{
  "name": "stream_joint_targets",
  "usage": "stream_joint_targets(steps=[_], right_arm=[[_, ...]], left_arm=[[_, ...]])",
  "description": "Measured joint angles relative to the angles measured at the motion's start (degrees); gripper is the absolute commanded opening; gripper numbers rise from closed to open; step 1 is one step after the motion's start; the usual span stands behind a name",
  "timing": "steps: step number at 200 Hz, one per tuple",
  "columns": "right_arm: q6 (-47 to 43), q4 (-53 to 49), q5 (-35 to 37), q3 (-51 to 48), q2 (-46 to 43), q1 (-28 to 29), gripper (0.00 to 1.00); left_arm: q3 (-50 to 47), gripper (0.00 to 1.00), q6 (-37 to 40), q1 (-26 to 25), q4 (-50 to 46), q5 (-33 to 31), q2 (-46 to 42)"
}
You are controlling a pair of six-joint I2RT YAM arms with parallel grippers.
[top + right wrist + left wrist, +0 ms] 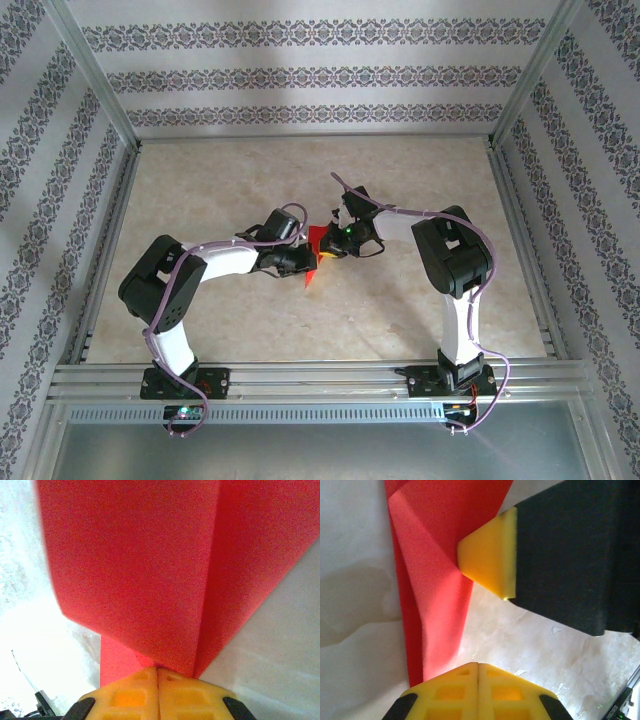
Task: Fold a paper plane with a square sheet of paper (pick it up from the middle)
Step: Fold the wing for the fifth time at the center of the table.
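Note:
The square sheet of paper [314, 245] is bright red and folded into a long narrow shape, lying at the middle of the table between both grippers. In the right wrist view its creases [140, 570] run together at my right gripper [158, 670], whose jaws are closed on it. From the left wrist view, that gripper [461, 557] meets the paper's [430, 580] right edge. My left gripper [478, 666] is shut with nothing between its fingers, its tip over the table just right of the paper's lower end. From above, the left gripper [300, 265] and right gripper [333, 250] nearly touch.
The beige marbled tabletop [420, 300] is boxed in by aluminium rails [320, 375] at the front and sides and by patterned walls. Both arms bend inward over the centre. Small white flecks [555, 629] dot the surface.

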Motion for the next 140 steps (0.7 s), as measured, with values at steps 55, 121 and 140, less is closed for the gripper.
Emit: stream_joint_targets(steps=[55, 121, 140], right_arm=[[0.0, 0.6, 0.0, -0.3, -0.7, 0.0, 0.09], [-0.3, 0.2, 1.8, -0.4, -2.3, 0.1, 0.12], [-1.6, -0.4, 2.9, -0.4, -4.3, -1.0, 0.14]], left_arm=[[-0.5, 0.0, -0.3, 0.0, -1.2, -1.1, 0.5], [-2.0, 0.0, -1.1, 0.0, -0.7, -1.7, 0.9], [-2.0, 0.0, -1.1, 0.0, -0.7, -1.7, 0.9]])
